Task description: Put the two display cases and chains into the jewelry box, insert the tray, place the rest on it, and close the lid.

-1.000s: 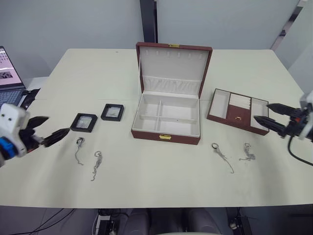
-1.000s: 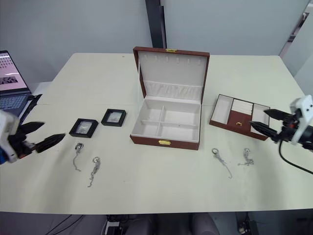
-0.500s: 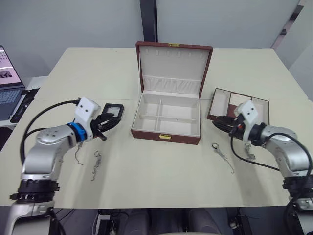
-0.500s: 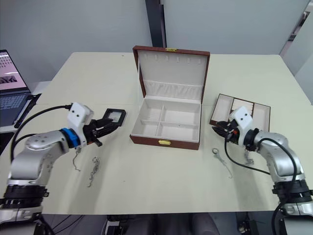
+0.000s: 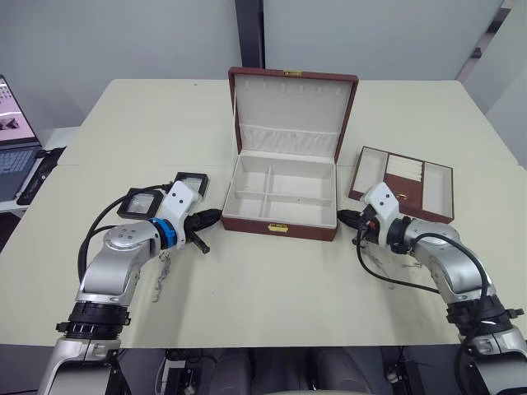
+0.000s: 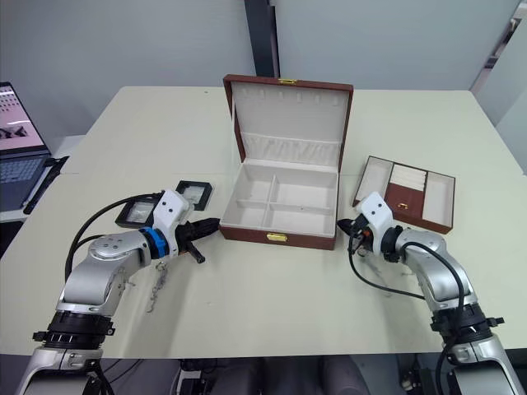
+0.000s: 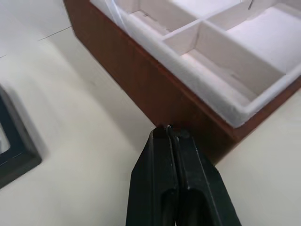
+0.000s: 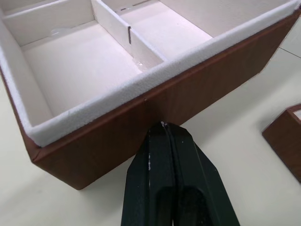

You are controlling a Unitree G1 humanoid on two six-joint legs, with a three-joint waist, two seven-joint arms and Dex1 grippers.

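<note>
Both grippers, left (image 5: 212, 216) and right (image 5: 346, 217), are sitting pinched together and empty beside the open jewelry box (image 5: 280, 197). We are not yet grasping anything; next we judge reaching back for the display cases (image 5: 142, 202) calls for spreading fingers.

Tray (image 5: 402, 183) right of jewelry box (image 5: 282, 193)

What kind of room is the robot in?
Probably an office or lab. There is a big plain table, a laptop on a desk beside it, bare grey walls, and a jewelry box laid out for practice.
</note>
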